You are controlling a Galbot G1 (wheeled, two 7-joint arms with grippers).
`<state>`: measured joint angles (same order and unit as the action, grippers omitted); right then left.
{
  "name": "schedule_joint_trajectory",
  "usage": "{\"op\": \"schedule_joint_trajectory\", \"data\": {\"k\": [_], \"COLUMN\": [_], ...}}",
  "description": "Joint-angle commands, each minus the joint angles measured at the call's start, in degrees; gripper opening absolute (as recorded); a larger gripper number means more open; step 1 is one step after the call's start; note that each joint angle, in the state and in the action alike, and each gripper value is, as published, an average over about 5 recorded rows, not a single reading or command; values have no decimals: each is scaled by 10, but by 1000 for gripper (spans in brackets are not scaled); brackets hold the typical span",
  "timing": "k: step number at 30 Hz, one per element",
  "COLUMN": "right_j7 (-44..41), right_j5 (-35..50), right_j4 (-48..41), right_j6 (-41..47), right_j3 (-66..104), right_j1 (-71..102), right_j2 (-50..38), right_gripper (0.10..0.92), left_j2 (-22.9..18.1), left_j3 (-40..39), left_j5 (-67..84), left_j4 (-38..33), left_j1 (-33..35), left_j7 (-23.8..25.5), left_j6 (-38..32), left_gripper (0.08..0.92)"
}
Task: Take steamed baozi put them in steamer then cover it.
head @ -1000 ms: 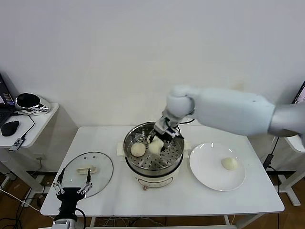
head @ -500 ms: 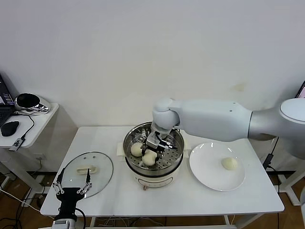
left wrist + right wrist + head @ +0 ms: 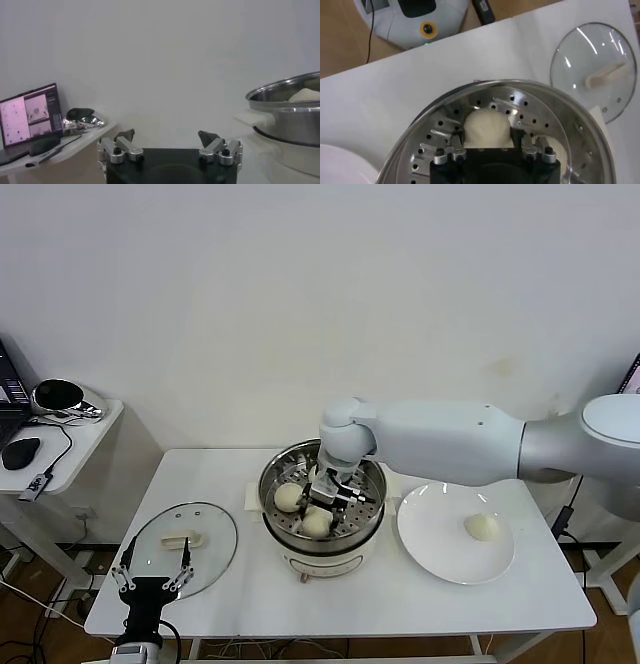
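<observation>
1. Right now the right gripper (image 3: 329,493) sits low inside the steamer (image 3: 372,514), jaws parted either side of a baozi (image 3: 487,129) on the perforated tray; whether the pads touch it, cannot tell.
2. Risk: lifting out with dough stuck to a finger drags that bun off the tray.
3. Risk: a jaw nudges the neighbour bun (image 3: 288,497) at 9 o'clock.
4. One bun (image 3: 482,527) waits on the white plate (image 3: 430,554), at 3 o'clock of the pot.
5. Cover (image 3: 222,549) lies flat on the table at 8 o'clock; the left gripper (image 3: 170,149), wide open and empty, is parked near it. A poor hold on the handle could let the glass slip.
</observation>
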<state>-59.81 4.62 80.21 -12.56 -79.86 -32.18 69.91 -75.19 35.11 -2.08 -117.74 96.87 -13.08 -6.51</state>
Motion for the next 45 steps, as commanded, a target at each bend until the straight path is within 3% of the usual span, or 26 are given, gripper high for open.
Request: {"op": "schedule_joint_trajectory", "data": {"k": [1, 9, 19, 30, 45], "right_j7": [4, -7, -30, -67, -62], "right_j5": [2, 13, 47, -34, -144], "right_j4": [4, 27, 66, 41, -90], "right_j6": [6, 83, 327, 291, 197], "right_j3": [5, 28, 34, 114, 343], "right_j1": [-17, -83, -102, 31, 309], "right_j2": [-10, -91, -272, -436, -406], "right_gripper": [769, 822, 823, 823, 823], "left_j2": [0, 6, 11, 19, 17], "left_j3": [0, 0, -11, -21, -31], "left_j5": [0, 0, -3, -5, -14], "left_j4": [0, -2, -5, 2, 10], "left_j1": [0, -2, -5, -11, -11], "left_j7": [0, 2, 4, 4, 4], "left_j6": [0, 1, 2, 2, 3], "left_gripper": [823, 823, 823, 823, 823]}}
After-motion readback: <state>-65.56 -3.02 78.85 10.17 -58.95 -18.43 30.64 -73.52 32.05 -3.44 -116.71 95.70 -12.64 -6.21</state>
